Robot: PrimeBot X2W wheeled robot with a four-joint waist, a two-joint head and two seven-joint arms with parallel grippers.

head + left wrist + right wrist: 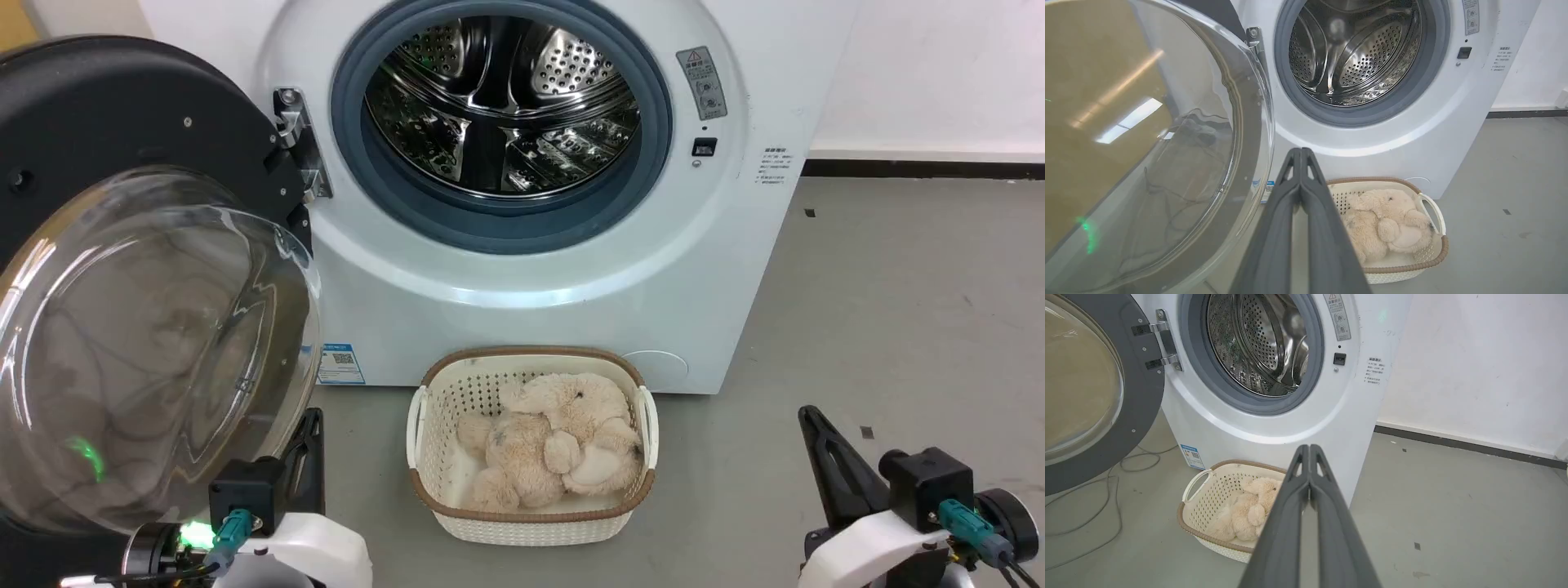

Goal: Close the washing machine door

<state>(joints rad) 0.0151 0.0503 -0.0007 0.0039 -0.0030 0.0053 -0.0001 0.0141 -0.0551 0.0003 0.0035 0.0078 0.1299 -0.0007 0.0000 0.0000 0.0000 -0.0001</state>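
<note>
One washing machine door (122, 269) — black-rimmed, bulging clear glass — swung wide.

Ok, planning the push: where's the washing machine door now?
The washing machine door stands open at the head view's left, hinged beside the drum, above the left gripper.

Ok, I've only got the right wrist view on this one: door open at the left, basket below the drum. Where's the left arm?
Observer: The head view shows the left gripper low beside the lower right edge of the washing machine door, pointing up that view.
Operator: Fingers open or shut?
Observer: Shut. In the left wrist view the fingers meet at the tips with nothing between them.
Operator: Touching the door?
Observer: At the tips, no: that view shows a strip of the white washing machine between them and the door's glass bowl. Lower down I cannot tell.
</note>
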